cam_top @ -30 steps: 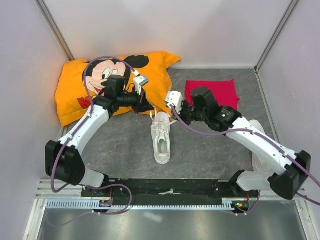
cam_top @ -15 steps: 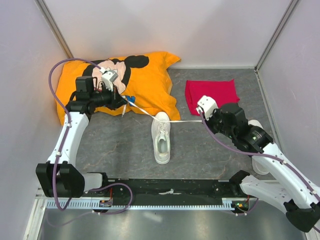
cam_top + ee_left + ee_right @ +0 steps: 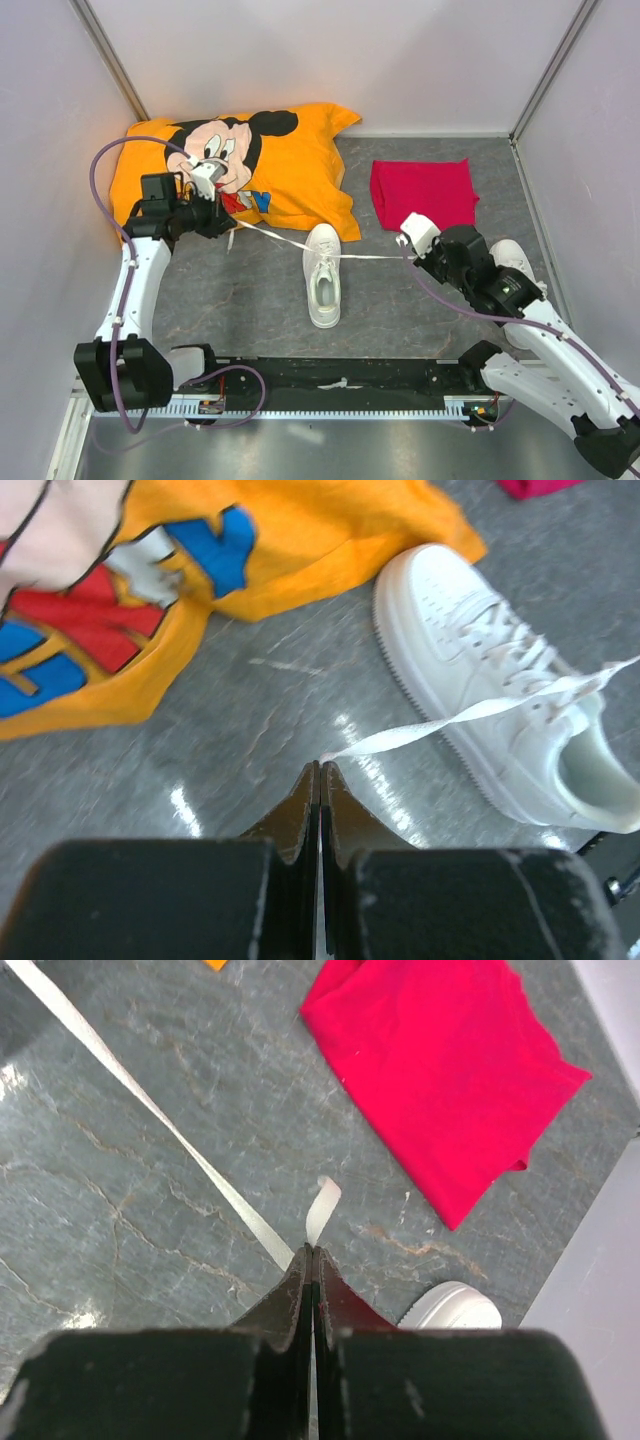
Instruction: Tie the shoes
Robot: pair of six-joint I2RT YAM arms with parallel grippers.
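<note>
left end effector (image 3: 320,768) and right end effector (image 3: 312,1250) have pulled laces (image 3: 450,718) wider.

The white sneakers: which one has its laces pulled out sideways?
The middle sneaker: its laces stretch to the left gripper and right gripper. The other sneaker lies apart at the right, half hidden.

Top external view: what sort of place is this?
Probably a lab test booth: plain pale walls with metal corner posts close off a grey tabletop, and a black mounting rail runs along its near edge.
</note>
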